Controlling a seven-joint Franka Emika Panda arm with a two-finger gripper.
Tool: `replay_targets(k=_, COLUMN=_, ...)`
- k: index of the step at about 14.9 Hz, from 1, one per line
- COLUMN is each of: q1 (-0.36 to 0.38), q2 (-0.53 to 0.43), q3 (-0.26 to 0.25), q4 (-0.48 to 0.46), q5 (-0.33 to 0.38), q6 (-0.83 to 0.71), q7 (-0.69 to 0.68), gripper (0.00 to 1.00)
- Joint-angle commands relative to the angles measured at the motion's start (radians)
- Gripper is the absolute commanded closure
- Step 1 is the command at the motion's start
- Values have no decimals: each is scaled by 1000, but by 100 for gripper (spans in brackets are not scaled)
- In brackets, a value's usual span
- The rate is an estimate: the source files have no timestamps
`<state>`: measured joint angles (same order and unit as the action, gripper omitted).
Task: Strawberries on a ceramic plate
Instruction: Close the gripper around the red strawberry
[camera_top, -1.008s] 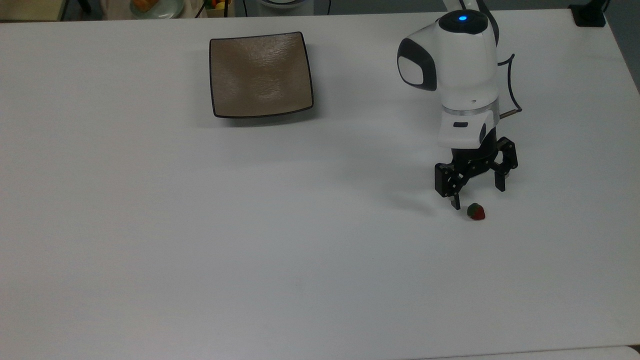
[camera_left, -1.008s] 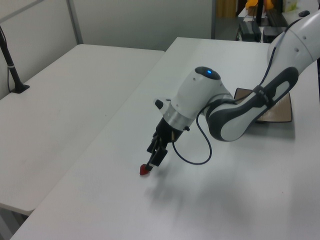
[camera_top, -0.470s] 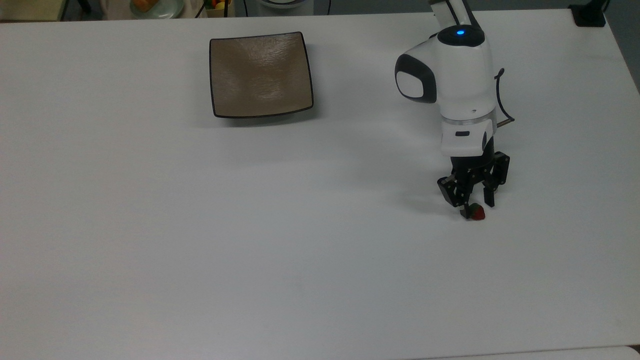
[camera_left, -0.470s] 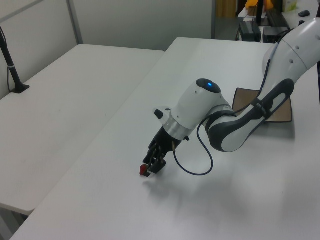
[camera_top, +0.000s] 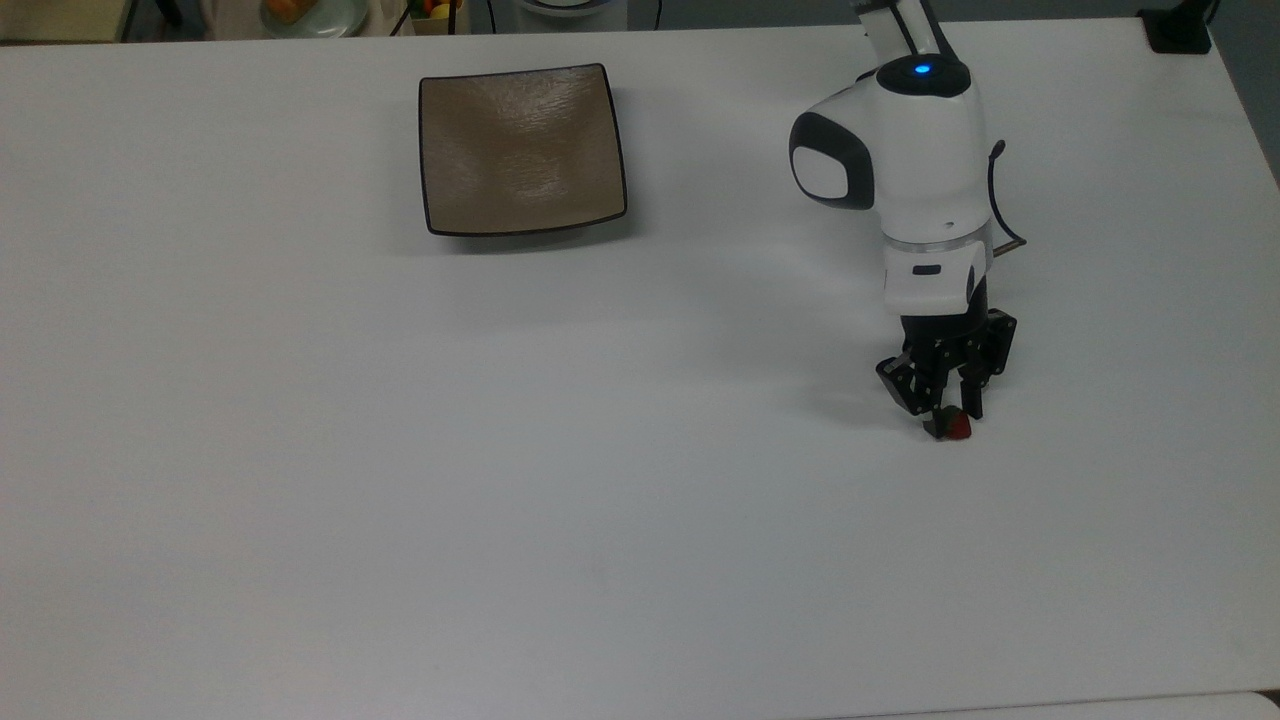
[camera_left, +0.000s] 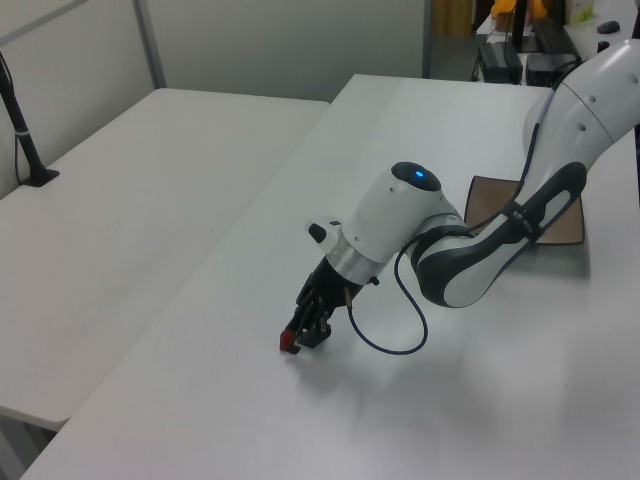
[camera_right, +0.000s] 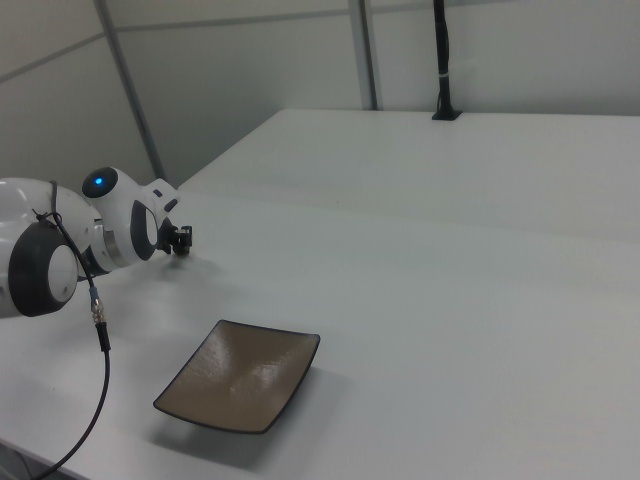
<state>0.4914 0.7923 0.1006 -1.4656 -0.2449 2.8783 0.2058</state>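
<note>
A tiny red strawberry (camera_top: 960, 428) with a green cap lies on the white table at the top view's right, far from the plate. My gripper (camera_top: 952, 418) points down over it, its black fingers closing on the strawberry from both sides. In the left view the strawberry (camera_left: 288, 341) shows as a red spot at the tip of the gripper (camera_left: 300, 335), resting on the table. The square tan-brown ceramic plate (camera_top: 520, 150) sits bare at the top view's upper middle. It also shows behind the arm in the left view (camera_left: 565, 222) and near the front in the right view (camera_right: 240, 372).
A round pale green dish (camera_top: 312, 14) holding something orange sits past the table's far edge in the top view. A black clamp base (camera_top: 1180, 30) is at the top view's upper right corner. A second white table (camera_left: 130, 170) adjoins in the left view.
The gripper has come down over the strawberry and its fingers have closed from wide open to about half open around the strawberry. The plate has not moved.
</note>
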Motion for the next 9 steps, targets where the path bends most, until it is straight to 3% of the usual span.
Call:
replay_targets(k=1, q1=12, q2=15, q3=-13, q4=18, q5=-20, q6=41, q7=3, gripper=54)
replay_targets(k=2, q1=12, q2=28, q3=-13, q4=19, q5=-20, q6=52, q7=1, gripper=54)
replay_targets(k=6, q1=12, q2=28, q3=-15, q4=18, q5=-63, q6=56, q7=0, gripper=92)
replay_targets(k=9, q1=6, q2=21, q3=-15, q4=13, q5=-63, q6=55, q7=3, gripper=98)
